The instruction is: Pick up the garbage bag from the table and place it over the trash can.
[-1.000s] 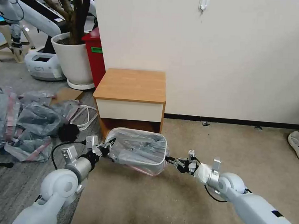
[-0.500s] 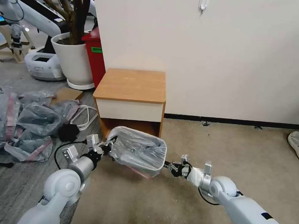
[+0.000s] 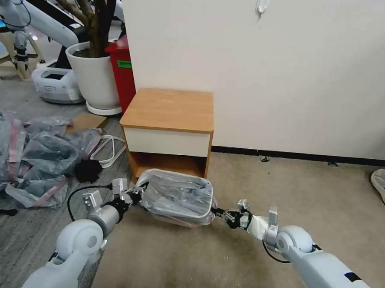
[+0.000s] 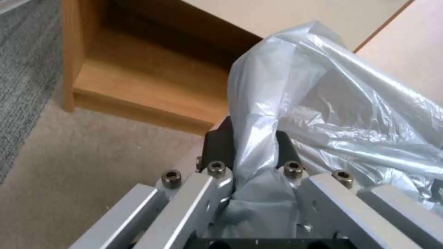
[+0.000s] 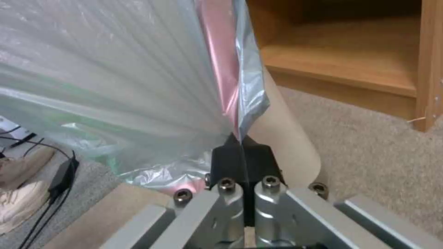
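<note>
A: Beige carpet floor, cream wall behind. Item one: small boxy wooden table (image 3: 168, 110), orange-brown top, cream-white drawer front, open shelf below; top bare.

B: Item two?

A: Thin translucent grey plastic garbage bag (image 3: 176, 197) with pink-red rim band, stretched over small cream-beige rectangular plastic trash can (image 5: 281, 138), standing on the carpet just in front of the table.

B: Tools?

A: Left gripper (image 3: 137, 192) at the bag's left edge, jaws clenched on a fold of film (image 4: 258, 138). Right gripper (image 3: 219, 213) at the bag's right edge, fingers pinched together on the pink-banded hem (image 5: 221, 69).

B: Step in hand?

A: Judged: fitting the mouth of the bag over the can's rim, late in the task. Next move likely calls for drawing both edges down evenly past the rim, then letting go without dragging the film off.

B: Surroundings?

A: Heap of grey-and-pink bags (image 3: 22, 151) on the floor, left; white plant pot (image 3: 94, 75); tall red bin (image 3: 123, 70) carrying a green label (image 3: 124, 64), text too small to read. No brand marks legible elsewhere.
</note>
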`<state>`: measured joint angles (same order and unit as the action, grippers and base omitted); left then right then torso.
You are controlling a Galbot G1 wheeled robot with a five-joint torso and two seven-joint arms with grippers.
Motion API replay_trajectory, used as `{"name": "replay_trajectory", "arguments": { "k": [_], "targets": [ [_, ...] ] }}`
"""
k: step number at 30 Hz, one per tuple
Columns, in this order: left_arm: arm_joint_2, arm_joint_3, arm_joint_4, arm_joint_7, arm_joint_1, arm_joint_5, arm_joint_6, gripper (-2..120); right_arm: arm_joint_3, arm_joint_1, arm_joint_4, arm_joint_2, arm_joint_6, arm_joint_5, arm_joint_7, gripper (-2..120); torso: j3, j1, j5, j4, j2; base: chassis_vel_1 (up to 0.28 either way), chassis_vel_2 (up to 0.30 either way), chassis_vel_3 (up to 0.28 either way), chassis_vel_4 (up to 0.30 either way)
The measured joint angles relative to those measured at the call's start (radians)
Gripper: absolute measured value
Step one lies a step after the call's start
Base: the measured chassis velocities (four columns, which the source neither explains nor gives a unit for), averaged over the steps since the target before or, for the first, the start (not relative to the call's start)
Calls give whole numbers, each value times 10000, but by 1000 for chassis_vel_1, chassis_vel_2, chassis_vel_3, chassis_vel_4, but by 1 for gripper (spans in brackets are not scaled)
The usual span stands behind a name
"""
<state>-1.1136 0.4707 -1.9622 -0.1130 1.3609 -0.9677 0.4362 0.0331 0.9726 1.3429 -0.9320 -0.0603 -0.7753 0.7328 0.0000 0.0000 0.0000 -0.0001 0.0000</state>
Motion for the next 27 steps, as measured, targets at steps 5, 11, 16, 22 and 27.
{"name": "replay_trajectory", "arguments": {
  "k": [5, 11, 16, 22, 27],
  "targets": [
    [-41, 81, -173, 0, 130, -319, 86, 7, 75, -39, -13, -71, 40, 86, -41, 0, 0, 0, 0, 0, 0, 0, 0, 0, 0],
    [-73, 193, -414, -9, 255, -685, 274, 7, 155, -102, -72, -162, 38, 376, -195, 0, 0, 0, 0, 1, 0, 0, 0, 0, 0],
    [-99, 233, -520, -37, 273, -929, 336, 7, 167, -135, -134, -185, 27, 738, -284, 0, 0, 1, 0, 0, 0, 0, 0, 0, 0],
    [-195, 236, -607, -123, 246, -1212, 425, 7, 168, -145, -240, -270, 21, 1132, -431, 0, 0, 0, 0, 0, 0, 0, 0, 0, 0],
    [-216, 225, -662, -201, 234, -1426, 508, 7, 184, -215, -389, -362, 60, 1472, -566, 0, 0, 0, 0, -1, 1, 0, 0, 0, 0]
  ]
}}
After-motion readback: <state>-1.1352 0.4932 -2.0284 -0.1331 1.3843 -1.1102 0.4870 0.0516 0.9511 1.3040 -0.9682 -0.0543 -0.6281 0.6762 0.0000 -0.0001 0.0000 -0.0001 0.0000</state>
